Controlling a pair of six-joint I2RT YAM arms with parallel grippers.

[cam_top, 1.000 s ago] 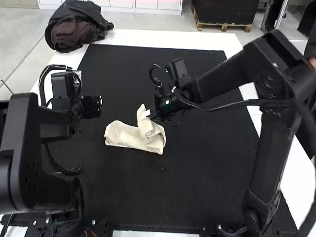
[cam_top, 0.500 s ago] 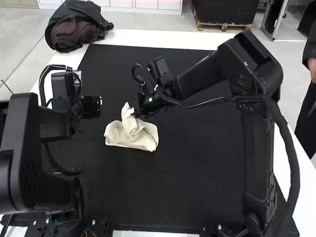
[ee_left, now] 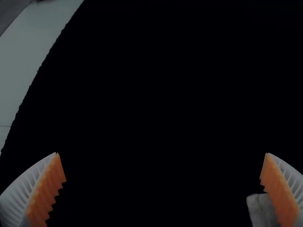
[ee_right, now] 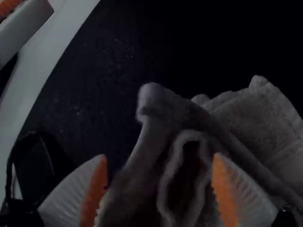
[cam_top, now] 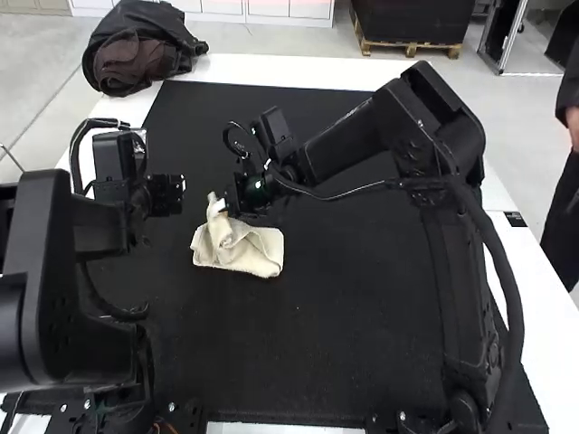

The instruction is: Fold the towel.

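Observation:
The cream towel point(cam_top: 253, 249) lies partly folded and bunched on the black mat, with one part pulled up at its left side. At that raised part is my right gripper point(cam_top: 223, 206), partly open. In the right wrist view, bunched towel point(ee_right: 189, 142) rises between the two fingers of the right gripper point(ee_right: 160, 184). My left gripper point(cam_top: 179, 195) is above the mat, left of the towel and apart from it. Its fingers stand wide open in the left wrist view, the left gripper point(ee_left: 162, 165) having a towel corner point(ee_left: 260, 210) behind one finger.
The black mat point(cam_top: 362, 298) covers most of the white table point(cam_top: 308, 70). A dark bag point(cam_top: 136, 54) rests at the far left corner. In the right wrist view, part of the other arm's orange-padded finger point(ee_right: 9, 7) is near.
My right gripper has moved left, carrying the raised part of the towel across the rest. The towel's right end has drawn in to the left. My left arm has kept still.

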